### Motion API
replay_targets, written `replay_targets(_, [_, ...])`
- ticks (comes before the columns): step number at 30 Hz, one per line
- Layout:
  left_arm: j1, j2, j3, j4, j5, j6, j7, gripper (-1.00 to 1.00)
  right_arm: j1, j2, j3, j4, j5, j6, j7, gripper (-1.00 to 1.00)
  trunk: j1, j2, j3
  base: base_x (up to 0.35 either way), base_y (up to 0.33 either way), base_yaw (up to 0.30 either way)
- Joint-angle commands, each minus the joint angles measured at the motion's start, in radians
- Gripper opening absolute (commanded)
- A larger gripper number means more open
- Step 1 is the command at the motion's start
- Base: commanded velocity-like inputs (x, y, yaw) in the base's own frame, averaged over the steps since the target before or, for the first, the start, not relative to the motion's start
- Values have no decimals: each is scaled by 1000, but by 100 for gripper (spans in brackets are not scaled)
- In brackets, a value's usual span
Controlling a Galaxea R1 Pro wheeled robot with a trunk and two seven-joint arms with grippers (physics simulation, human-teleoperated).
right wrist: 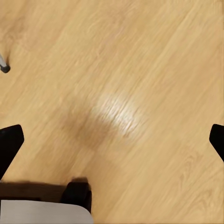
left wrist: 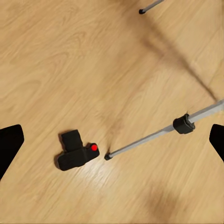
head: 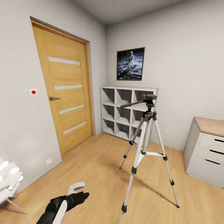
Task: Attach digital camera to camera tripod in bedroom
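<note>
Nearest in the head view, the left arm (head: pixel 63 203) reaches forward low over the light wood floor (head: pixel 102 174), black and white in its casing, with a white piece at its tip. In the left wrist view the left gripper (left wrist: pixel 112 137) hangs above the boards with its two dark fingertips (left wrist: pixel 9 142) at opposite edges of the picture, spread wide with nothing between them. Below it the digital camera (left wrist: pixel 76 151) lies on the floor, small, black and boxy, its red button (left wrist: pixel 94 147) facing up; just beside that button is the black foot of a silver leg of the camera tripod (left wrist: pixel 158 135), close to it, though whether the two touch is hard to judge from this angle. The right wrist view looks down on bare floor; the right gripper (right wrist: pixel 112 137) likewise has its fingertips (right wrist: pixel 9 144) far apart at the picture's edges and holds nothing, and a dark and pale-grey part of the robot sits at one edge. At the head view's left edge is a white chair (head: pixel 9 182). Farther on, the camera tripod (head: pixel 146 149) stands upright on three spread legs, its black head and long handle (head: pixel 133 103) bare on top. Behind it are white cube shelves (head: pixel 123 112) against the back wall, an astronaut picture (head: pixel 130 63) above, a wooden door (head: pixel 63 90) on the left wall and white drawers (head: pixel 207 149) at right.
</note>
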Motion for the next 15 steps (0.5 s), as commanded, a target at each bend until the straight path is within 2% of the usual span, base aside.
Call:
replay_targets(1, [0,0,2,-1,4,5,0,100,0,0,-4,-2,1,6,6,100,0,-1,0,127,115,-224])
replay_targets(8, [-1,2,10,1,6,6,7,100,-1,1,-4,-1,2,6,6,100,0,-1,8,32,29,-213])
replay_targets(15, [-1,2,12,25,5,8,12,100,0,1,-4,-2,2,6,6,100,0,-1,12,2,2,-89])
